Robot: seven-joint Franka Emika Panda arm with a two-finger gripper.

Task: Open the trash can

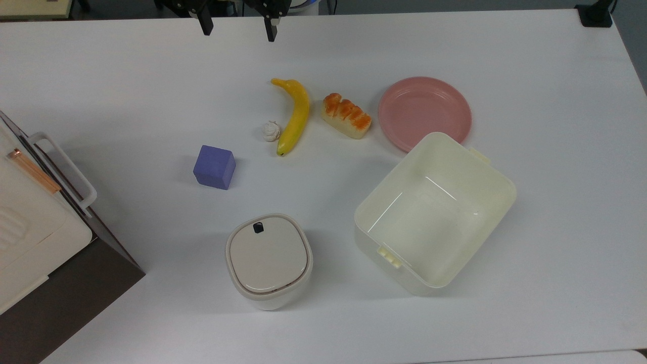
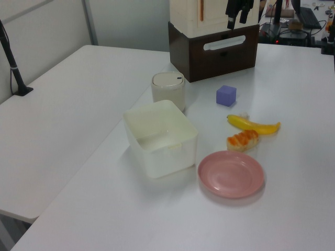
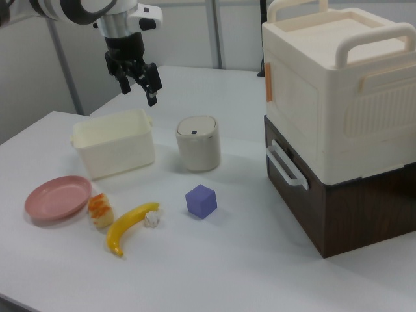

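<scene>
The trash can [image 1: 268, 260] is a small off-white rounded-square bin with a flat beige lid lying flat on it, and a small dark button [image 1: 258, 228] near the lid's far edge. It stands on the white table, also seen as the trash can [image 2: 168, 89] and the trash can [image 3: 198, 142]. My gripper [image 1: 238, 29] hangs open at the top view's top edge, far from the bin, with nothing between its black fingers. In the right view the gripper [image 3: 139, 87] is high in the air to the left of the bin. In the left view the gripper [image 2: 238, 18] hangs in front of the box stack.
A pale-yellow lidless tub [image 1: 434, 212] sits to the bin's right in the top view. Behind lie a purple cube [image 1: 215, 167], a banana [image 1: 294, 116], a garlic bulb [image 1: 271, 131], a bread piece [image 1: 347, 115] and a pink plate [image 1: 424, 114]. A cream box on a brown drawer unit [image 1: 40, 232] stands at the left.
</scene>
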